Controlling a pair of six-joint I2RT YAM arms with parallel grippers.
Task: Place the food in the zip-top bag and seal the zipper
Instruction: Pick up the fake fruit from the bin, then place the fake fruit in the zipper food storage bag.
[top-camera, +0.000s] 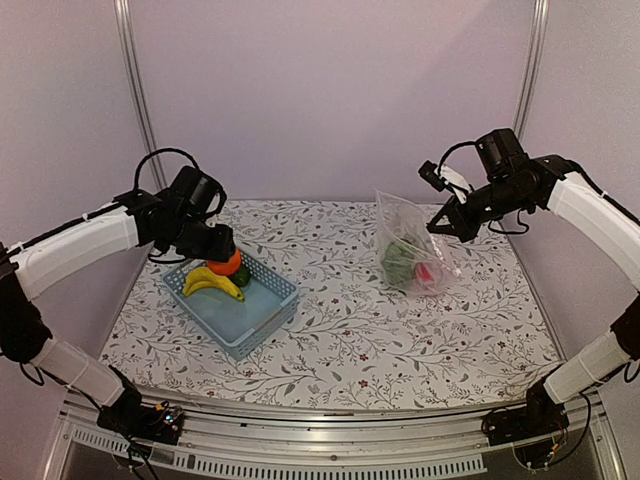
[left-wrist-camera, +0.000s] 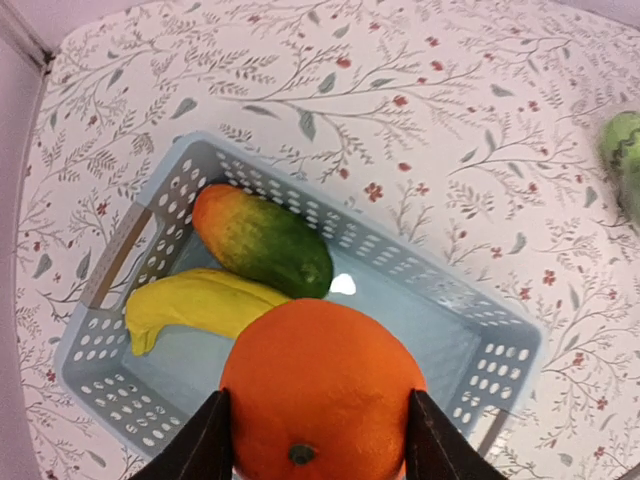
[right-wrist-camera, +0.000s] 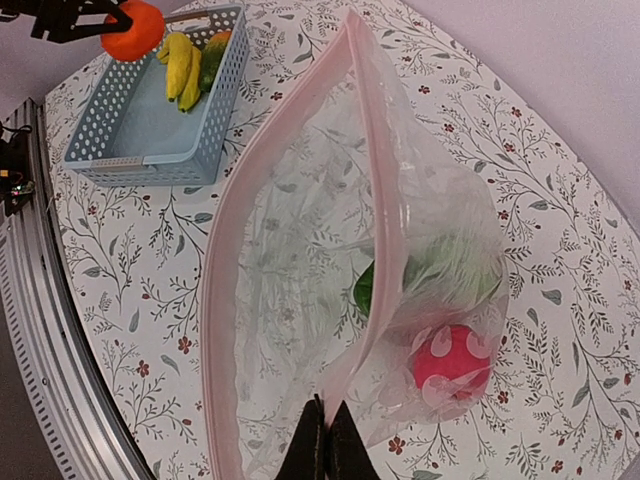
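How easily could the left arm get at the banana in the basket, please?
Probably not yet: the left gripper is shut on the orange. Otherwise the banana lies uncovered in the basket just below it.

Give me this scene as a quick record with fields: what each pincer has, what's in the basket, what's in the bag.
left pincer: shut on the orange, over the blue basket
right pincer: shut on the zip-top bag at its mouth edge, holding it up
basket contents: banana, mango
bag contents: pinkish-red ball, dark green pieces
zipper: open, not sealed
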